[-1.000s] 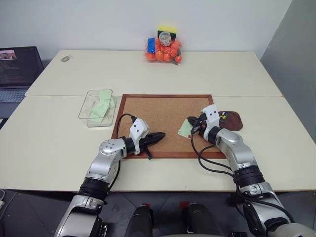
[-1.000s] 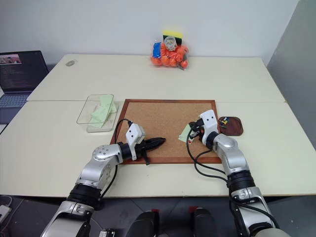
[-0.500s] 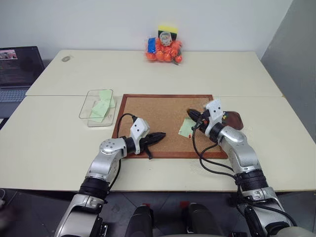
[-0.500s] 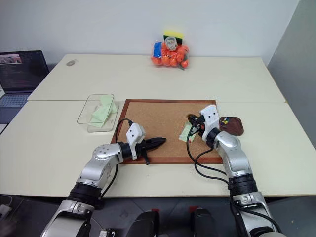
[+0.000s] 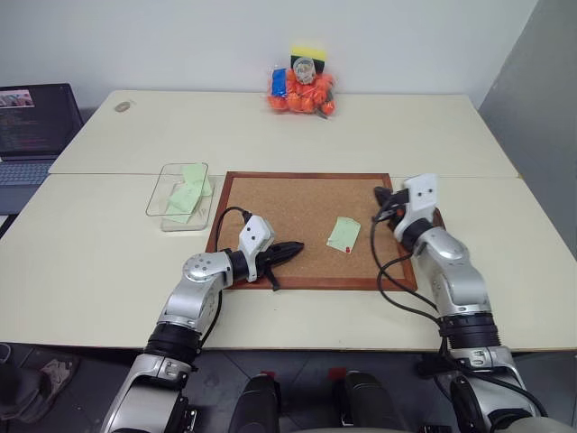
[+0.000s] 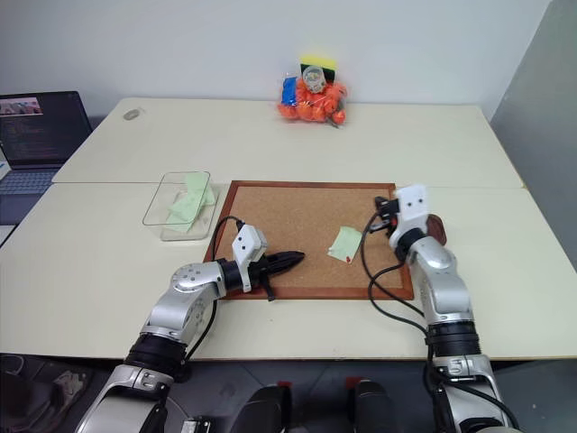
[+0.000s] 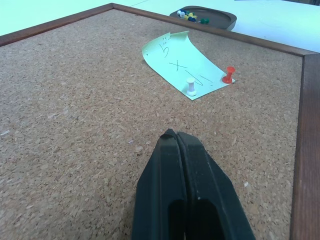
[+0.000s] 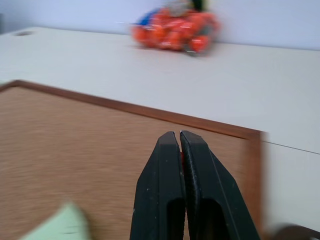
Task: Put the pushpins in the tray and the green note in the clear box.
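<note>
Two pushpins [image 7: 190,86], white and red, on scribbled green note [image 7: 185,64]; left gripper [image 7: 176,136] [image 8: 179,136] pressed together, empty; right gripper closed on a red pushpin.

Two shiny silver arms with round joints, dark rings near the elbows, a white block on each wrist, thin black cables looping beside them, left gripper [image 5: 293,246] and right gripper [image 5: 378,195] with smooth black pointed fingers

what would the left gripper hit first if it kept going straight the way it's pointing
Most likely the green note on the corkboard. The shut left gripper aims low across the bare cork toward the note, which is pinned by a white pushpin and a red pushpin; depth is hard to judge.
</note>
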Available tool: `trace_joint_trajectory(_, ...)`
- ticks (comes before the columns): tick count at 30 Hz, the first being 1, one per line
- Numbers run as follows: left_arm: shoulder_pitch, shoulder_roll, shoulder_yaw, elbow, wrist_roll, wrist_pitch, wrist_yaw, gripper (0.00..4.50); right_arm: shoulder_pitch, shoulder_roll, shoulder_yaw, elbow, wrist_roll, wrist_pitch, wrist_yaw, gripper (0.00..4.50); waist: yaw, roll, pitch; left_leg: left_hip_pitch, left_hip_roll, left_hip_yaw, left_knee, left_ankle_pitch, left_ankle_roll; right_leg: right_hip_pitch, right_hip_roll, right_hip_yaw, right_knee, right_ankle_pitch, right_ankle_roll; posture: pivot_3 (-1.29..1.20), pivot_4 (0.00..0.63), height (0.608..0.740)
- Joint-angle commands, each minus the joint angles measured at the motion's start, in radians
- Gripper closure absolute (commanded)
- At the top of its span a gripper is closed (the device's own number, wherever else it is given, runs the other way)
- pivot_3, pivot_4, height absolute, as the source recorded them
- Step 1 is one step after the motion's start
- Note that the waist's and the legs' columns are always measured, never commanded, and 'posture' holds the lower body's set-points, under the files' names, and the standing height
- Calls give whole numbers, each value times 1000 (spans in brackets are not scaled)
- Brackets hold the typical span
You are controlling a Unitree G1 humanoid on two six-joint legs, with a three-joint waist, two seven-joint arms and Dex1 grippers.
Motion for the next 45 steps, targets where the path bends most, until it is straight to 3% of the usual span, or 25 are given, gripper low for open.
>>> trace_joint_trajectory(1,31,-5,-31,32,28,26,-7,4500,12,-11,-40,-21,-1,45,-48,4492,-1,0,0,0,0,0,0,0,0,0,0,0,0,0,0,0,150,740)
trace_joint_trajectory(8,26,-8,-32,44,30,19,-11,4500,18,-19,-82,1,6,129,-92,4492,-1,1,-1,0,0,1,0,0,0,0,0,0,0,0,0,0,150,740)
trace_joint_trajectory(12,24,-6,-31,48,31,19,-13,4500,8,-18,-112,13,6,156,-131,3830,-1,2,-1,0,0,1,0,0,0,0,0,0,0,0,0,0,150,740)
trace_joint_trajectory(25,24,-11,-31,45,30,21,-8,4500,24,-24,-126,-48,26,186,-132,1097,-1,2,-1,0,0,1,0,0,0,0,0,0,0,0,0,0,150,740)
trace_joint_trajectory(30,27,-11,-31,41,30,23,-9,4500,83,-50,-99,-181,112,208,8,120,0,2,-1,0,0,0,0,0,0,0,0,0,-1,0,0,0,150,740)
trace_joint_trajectory(37,26,-9,-30,41,29,26,-11,4500,209,-137,22,-373,222,204,303,120,-2,3,-2,0,0,0,0,0,0,0,0,0,-1,0,0,0,150,740)
trace_joint_trajectory(45,16,-9,-31,46,29,28,-15,4500,216,-137,173,-340,150,104,395,120,-1,3,-2,0,0,0,0,0,0,0,0,-1,-2,0,0,0,150,740)
